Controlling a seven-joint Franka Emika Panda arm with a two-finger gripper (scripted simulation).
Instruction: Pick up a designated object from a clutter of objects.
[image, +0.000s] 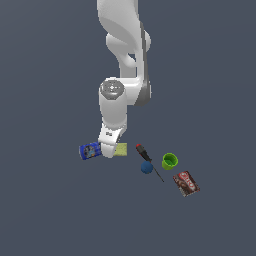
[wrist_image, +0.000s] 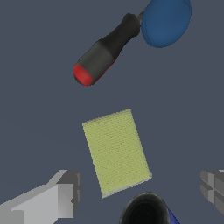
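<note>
Approach stage only: gripper (wrist_image: 138, 192) low over yellow-green block (wrist_image: 116, 151), jaws spread wide, nothing pinched. Block flat on floor between blue can (image: 90, 150) and screwdriver (image: 145, 158); grasp, lift outstanding.

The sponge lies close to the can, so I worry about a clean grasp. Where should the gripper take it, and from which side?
Come from straight above and close on the two long edges of the sponge, across its narrow width. It lies flat, and the open gripper is still above it. Stay mid-length, since the can sits at one short end.
</note>
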